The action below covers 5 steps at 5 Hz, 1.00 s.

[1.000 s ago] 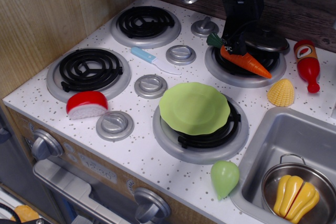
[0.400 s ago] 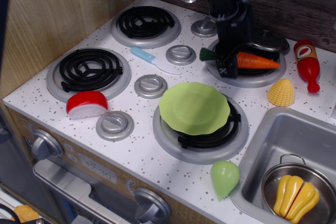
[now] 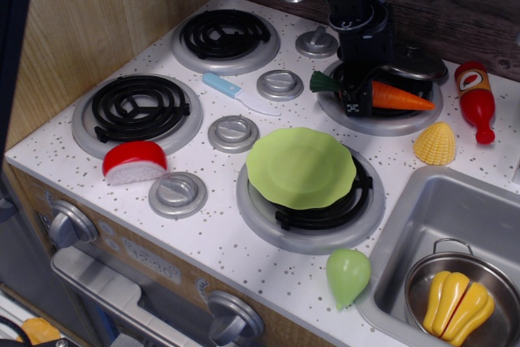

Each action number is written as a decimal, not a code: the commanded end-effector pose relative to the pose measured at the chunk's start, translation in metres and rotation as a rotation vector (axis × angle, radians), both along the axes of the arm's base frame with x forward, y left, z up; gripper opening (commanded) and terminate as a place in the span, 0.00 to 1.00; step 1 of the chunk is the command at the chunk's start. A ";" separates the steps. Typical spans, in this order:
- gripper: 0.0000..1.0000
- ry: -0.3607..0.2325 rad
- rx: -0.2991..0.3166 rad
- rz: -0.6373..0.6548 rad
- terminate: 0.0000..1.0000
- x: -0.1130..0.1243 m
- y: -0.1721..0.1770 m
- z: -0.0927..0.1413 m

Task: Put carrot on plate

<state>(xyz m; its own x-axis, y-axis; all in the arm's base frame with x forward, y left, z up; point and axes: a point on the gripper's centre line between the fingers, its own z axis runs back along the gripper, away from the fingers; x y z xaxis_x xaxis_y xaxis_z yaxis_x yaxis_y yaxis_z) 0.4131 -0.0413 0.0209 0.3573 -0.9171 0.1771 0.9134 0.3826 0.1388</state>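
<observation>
The orange carrot (image 3: 400, 97) with its dark green stem cap (image 3: 322, 82) lies on the back right burner (image 3: 382, 119). My black gripper (image 3: 355, 97) comes down from above and is shut on the carrot near its stem end. The lime-green plate (image 3: 301, 166) with a wavy rim sits empty on the front right burner, in front of and to the left of the carrot.
A red ketchup bottle (image 3: 477, 101) and a yellow corn piece (image 3: 435, 143) lie right of the carrot. A light-green pear toy (image 3: 348, 276) lies at the counter front. The sink (image 3: 422, 209) holds a pot (image 3: 459, 302). A blue-handled knife (image 3: 236, 92) and a red-and-white toy (image 3: 134, 162) lie to the left.
The gripper closed on the carrot near its stem. The carrot went from lying slanted on the burner to lying level there. The arm shifted slightly left, then back a little.
</observation>
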 end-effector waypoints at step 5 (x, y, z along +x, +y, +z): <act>1.00 -0.041 -0.045 0.564 0.00 -0.094 0.018 0.027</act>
<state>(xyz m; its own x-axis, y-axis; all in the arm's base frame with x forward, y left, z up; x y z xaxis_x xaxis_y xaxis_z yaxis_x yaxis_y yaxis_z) 0.3098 -0.0286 0.0282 0.7930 -0.5729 0.2071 0.5638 0.8190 0.1068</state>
